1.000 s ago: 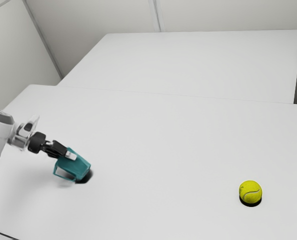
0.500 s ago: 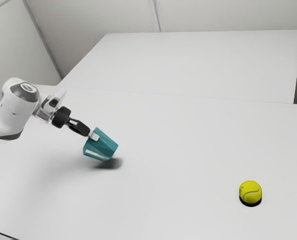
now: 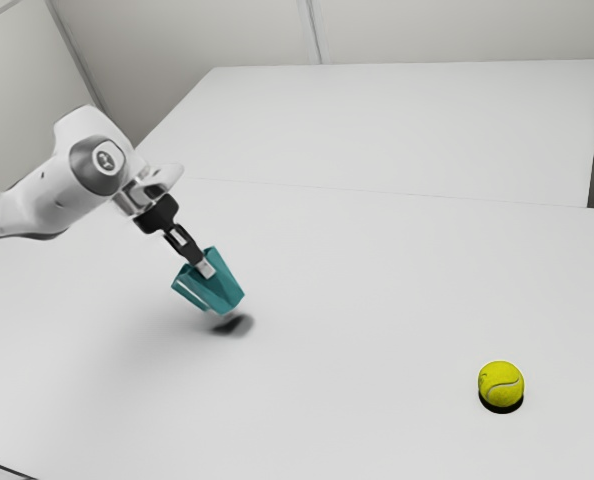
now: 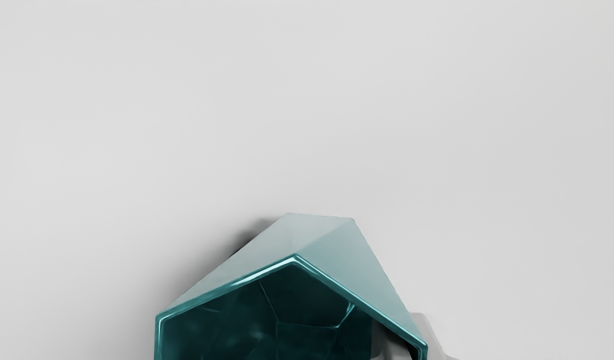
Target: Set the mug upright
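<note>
My gripper [image 3: 205, 268] is shut on the wall of the teal mug [image 3: 223, 292], which hangs tilted above the table with its shadow beneath. The mug's mouth faces up toward the hand and its base points down toward the exterior view's right. Its handle seems to be on the exterior view's left side. In the wrist view the faceted mug [image 4: 337, 245] shows its open mouth and dark inside; the gripper [image 4: 412, 345] pinches the rim wall there, one finger inside and one outside.
A yellow tennis ball [image 3: 501, 384] rests on the white table [image 3: 377, 300], far off toward the exterior view's right. A second white surface [image 3: 397, 125] lies behind the table, with pale walls beyond.
The gripper carried the mug up and toward the exterior view's right, then slightly further. My hand now points more steeply down, and the mug has turned closer to upright. The ball stayed still.
</note>
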Controlling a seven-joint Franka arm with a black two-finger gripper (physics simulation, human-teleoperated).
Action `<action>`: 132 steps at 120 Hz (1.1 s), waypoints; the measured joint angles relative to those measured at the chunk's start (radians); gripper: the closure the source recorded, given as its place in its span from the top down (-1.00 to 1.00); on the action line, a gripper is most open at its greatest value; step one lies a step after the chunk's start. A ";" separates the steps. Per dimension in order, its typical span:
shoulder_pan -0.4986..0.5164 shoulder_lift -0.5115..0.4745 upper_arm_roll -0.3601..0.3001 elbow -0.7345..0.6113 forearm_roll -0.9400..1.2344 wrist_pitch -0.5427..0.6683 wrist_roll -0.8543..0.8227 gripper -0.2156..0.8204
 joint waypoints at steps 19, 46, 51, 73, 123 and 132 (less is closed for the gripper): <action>-0.008 -0.008 -0.047 -0.001 0.104 0.066 -0.057 -0.93; -0.016 -0.012 -0.109 -0.016 0.272 0.156 -0.141 -0.93; -0.017 -0.013 -0.120 -0.021 0.300 0.171 -0.156 -0.93; -0.033 -0.012 -0.156 -0.053 0.398 0.231 -0.220 -0.93; -0.065 -0.014 -0.181 -0.100 0.547 0.291 -0.345 -0.93; -0.063 -0.013 -0.181 -0.110 0.572 0.294 -0.365 -0.93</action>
